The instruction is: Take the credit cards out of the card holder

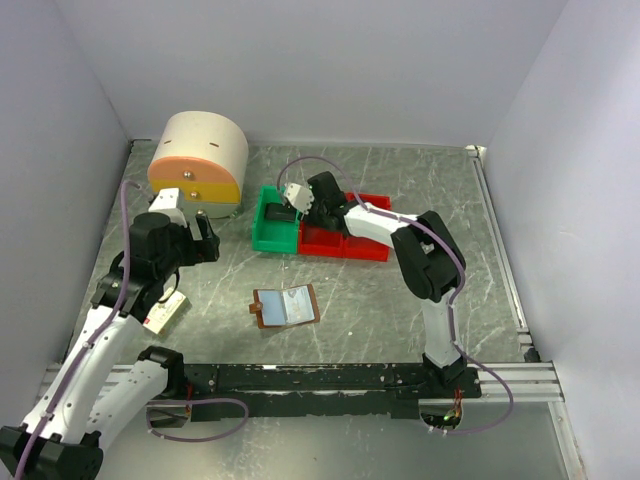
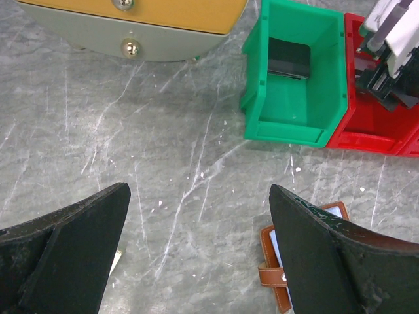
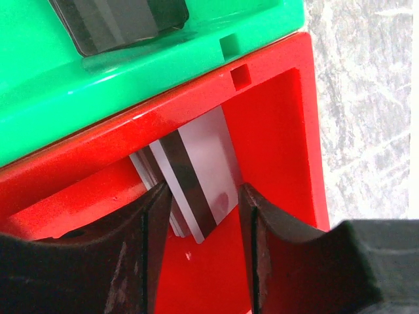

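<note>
The card holder (image 1: 286, 305) lies open on the table, brown with pale-blue inner panels; its tab edge (image 2: 272, 268) peeks out beside my left gripper's right finger. My left gripper (image 1: 207, 242) (image 2: 200, 193) hovers wide open over bare table to the holder's left, with nothing between its fingers. My right gripper (image 1: 310, 212) (image 3: 200, 193) reaches down into the red bin (image 1: 345, 238) (image 3: 275, 131). Its jaws stand apart around a silver credit card (image 3: 203, 167) with a dark stripe, which rests on a small stack of cards in the bin, its edge at the right finger's tip.
A green bin (image 1: 272, 228) (image 2: 294, 124) (image 3: 163, 72) holding a dark card (image 2: 288, 57) (image 3: 118, 19) adjoins the red bin. A round cream drawer unit (image 1: 198, 160) stands at the back left. A small white-and-red box (image 1: 165, 312) lies by my left arm. Walls enclose the table.
</note>
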Action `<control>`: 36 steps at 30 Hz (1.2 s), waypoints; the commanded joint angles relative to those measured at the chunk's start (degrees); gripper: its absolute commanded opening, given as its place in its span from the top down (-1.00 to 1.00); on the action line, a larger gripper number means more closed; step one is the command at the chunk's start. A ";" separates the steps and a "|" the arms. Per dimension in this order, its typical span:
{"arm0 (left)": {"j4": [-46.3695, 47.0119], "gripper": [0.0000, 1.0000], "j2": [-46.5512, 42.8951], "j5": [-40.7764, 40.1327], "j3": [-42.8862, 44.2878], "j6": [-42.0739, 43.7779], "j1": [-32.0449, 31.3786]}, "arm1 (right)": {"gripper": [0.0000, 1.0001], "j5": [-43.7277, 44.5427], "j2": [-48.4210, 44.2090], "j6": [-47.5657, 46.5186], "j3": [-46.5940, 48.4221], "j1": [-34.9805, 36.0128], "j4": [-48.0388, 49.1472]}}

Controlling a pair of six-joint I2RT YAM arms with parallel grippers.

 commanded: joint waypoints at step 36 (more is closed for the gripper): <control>1.23 -0.98 2.08 3.06 0.66 0.98 0.34 | 0.06 -3.49 -3.34 3.41 1.66 -0.63 -2.28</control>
